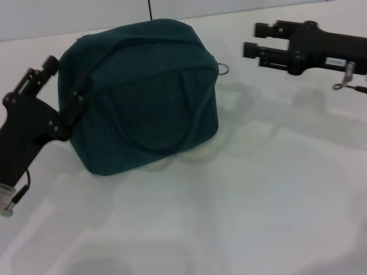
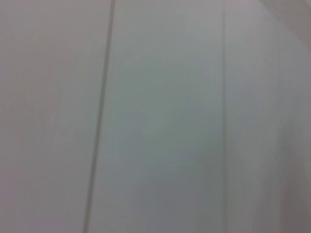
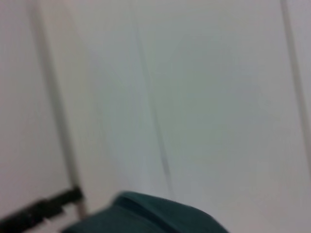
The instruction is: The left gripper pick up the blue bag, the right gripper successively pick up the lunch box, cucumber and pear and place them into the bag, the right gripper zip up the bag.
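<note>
The blue bag (image 1: 143,91) stands on the white table with its top closed, a loop handle lying on its front and the ring pull (image 1: 223,69) sticking out at its right end. My left gripper (image 1: 69,75) is at the bag's left end, fingers apart; one finger hovers in front of the fabric, the other stands just off the bag's edge. My right gripper (image 1: 250,39) hovers open to the right of the bag, beyond the ring pull, holding nothing. The bag's top (image 3: 146,213) shows in the right wrist view. Lunch box, cucumber and pear are out of view.
White table (image 1: 258,189) spreads in front of and to the right of the bag. A pale wall (image 1: 69,17) rises behind it. The left wrist view shows only a pale surface. A thin black part (image 3: 43,208) shows beside the bag in the right wrist view.
</note>
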